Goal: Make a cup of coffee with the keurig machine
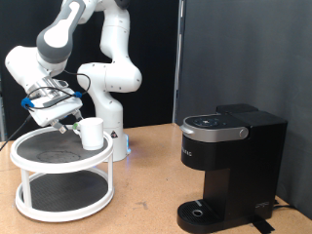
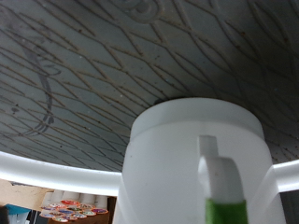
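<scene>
Cup (image 1: 92,133) stands upright on top shelf of the stand (image 1: 58,180), approx 9 o'clock from the machine (image 1: 229,166) & well apart, gripper (image 1: 70,121) just beside it, open; cup prob. light, stiff, smooth, best taken by rim/handle (image 2: 218,173).

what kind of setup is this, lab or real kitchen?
Likely a robot lab bench, not a kitchen: the arm's gripper is at a white cup on a round two-tier stand, a black coffee maker sits on a bare wooden table, with dark screens behind.
</scene>
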`<state>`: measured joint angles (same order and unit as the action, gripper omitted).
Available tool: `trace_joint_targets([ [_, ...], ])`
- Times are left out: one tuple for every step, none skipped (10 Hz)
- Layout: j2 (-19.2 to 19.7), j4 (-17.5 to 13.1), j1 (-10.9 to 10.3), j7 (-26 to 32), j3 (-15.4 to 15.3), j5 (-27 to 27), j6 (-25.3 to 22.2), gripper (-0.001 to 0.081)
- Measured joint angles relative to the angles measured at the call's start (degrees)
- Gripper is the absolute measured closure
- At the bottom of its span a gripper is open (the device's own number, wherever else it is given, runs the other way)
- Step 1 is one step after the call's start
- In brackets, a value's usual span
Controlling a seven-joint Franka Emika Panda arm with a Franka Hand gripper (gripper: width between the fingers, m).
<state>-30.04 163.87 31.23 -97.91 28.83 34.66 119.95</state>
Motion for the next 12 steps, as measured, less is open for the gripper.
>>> trace_joint_targets([
  [0.6, 0.0, -0.1, 0.7, 0.0, 0.8, 0.0, 0.0072],
  [1.1, 0.0, -0.2, 1.4, 0.0, 1.5, 0.0, 0.0072],
  [1.6, 0.0, -0.3, 2.1, 0.0, 2.2, 0.0, 0.0072],
  [1.8, 0.0, -0.3, 2.6, 0.0, 2.5, 0.0, 0.0168],
  [1.9, 0.0, -0.3, 2.9, 0.0, 2.6, 0.0, 0.0168],
  [1.9, 0.0, -0.3, 3.2, 0.0, 2.7, 0.0, 0.0356],
  [2.0, 0.0, -0.3, 3.5, 0.0, 2.8, 0.0, 0.0356],
  [2.0, 0.1, -0.3, 4.0, 0.0, 2.8, 0.0, 0.0534],
  [2.0, 0.2, -0.3, 4.4, 0.0, 2.8, 0.0, 0.0534],
  [2.0, 0.2, -0.2, 4.7, 0.0, 2.8, -0.1, 0.0716],
  [2.0, 0.3, -0.2, 4.9, 0.0, 2.8, -0.1, 0.0716],
  [2.0, 0.3, -0.2, 5.0, 0.0, 2.8, -0.2, 0.079],
])
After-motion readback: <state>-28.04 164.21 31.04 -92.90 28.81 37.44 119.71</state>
